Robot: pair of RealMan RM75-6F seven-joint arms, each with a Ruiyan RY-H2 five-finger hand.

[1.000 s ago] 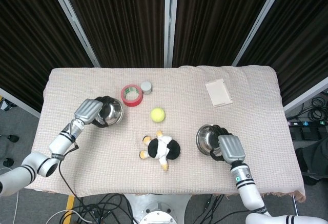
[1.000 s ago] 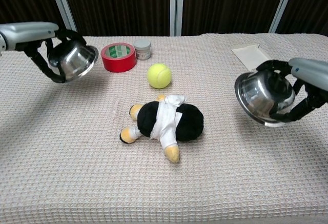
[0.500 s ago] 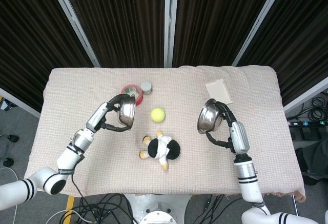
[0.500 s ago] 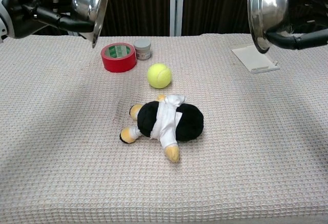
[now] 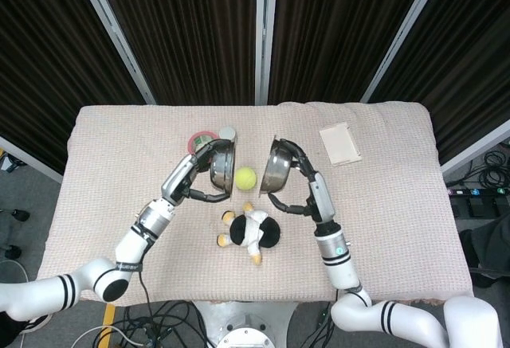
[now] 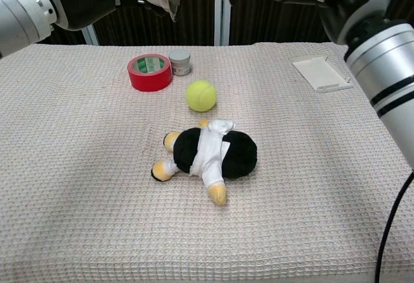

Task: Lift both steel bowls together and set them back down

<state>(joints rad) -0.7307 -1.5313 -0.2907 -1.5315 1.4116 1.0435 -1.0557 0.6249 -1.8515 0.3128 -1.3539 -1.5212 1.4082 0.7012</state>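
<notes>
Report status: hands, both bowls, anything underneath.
Left hand grips left bowl, right hand grips right bowl. Both aloft, tipped on edge. Tennis ball and plush toy lie below.

Head view looks straight down; chest view faces forward, low, sharing the table [image 5: 382, 205].

Both bowls raised higher and swung inward since a second ago: left hand [image 5: 194, 174] carries left bowl [image 5: 223, 166], right hand [image 5: 300, 174] carries right bowl [image 5: 278, 166], now near each other, tipped on edge above the tennis ball [image 5: 245, 177].
</notes>
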